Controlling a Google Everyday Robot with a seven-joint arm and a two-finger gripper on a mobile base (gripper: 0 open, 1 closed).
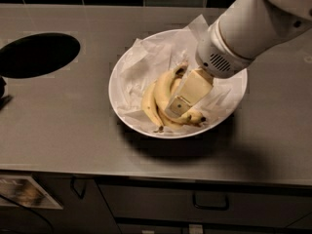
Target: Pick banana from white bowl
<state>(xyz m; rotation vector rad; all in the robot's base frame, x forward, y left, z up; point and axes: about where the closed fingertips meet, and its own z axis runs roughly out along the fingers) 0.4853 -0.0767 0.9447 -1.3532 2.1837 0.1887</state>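
The white bowl [117,89], lined with crumpled white paper, stands on the grey counter. Three yellow bananas lie side by side in it. A curved banana [162,90] runs from near the bowl's middle to a small dark tip at the front rim. A paler one [147,104] lies left of it, and another [195,117] pokes out at the lower right. My gripper [181,104] reaches down from the upper right over the bowl and the bananas, covering their right sides. I cannot tell which banana, if any, it touches.
A round black hole [36,53] is cut in the counter [68,130] at the left. A dark tiled wall runs along the back. Drawer fronts with handles [210,201] lie below the counter's front edge. A dark object [3,94] sits at the far left edge.
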